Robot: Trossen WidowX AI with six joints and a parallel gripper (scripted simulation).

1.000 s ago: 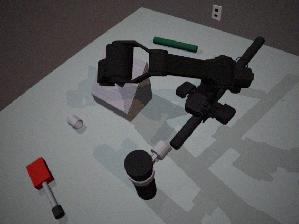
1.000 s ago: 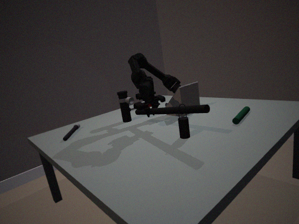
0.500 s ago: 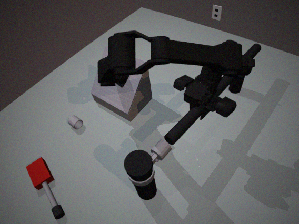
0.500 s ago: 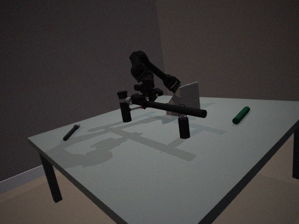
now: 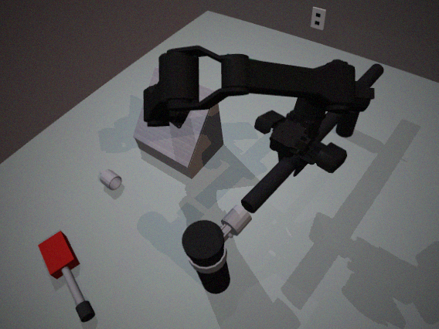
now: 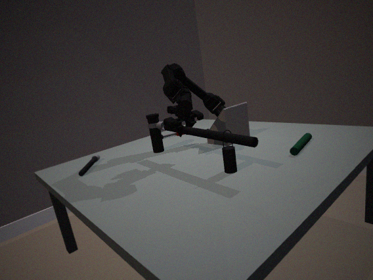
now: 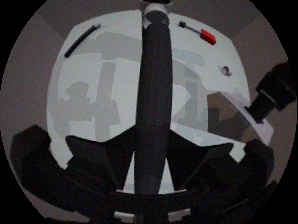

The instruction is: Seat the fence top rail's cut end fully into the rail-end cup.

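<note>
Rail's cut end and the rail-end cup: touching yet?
Cannot tell. In the top view the rail ends right at the mouth of the rail-end cup, with no clear gap, but no contact shows plainly either. The exterior view is too dark.

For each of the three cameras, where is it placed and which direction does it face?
Top: high above, looking down on the arm, rail and big post.
Exterior: beside the table, facing the whole arm and rail.
Wrist: on the gripper, looking along the rail toward the post; only the fingers show.
All three show the rail and post.
</note>
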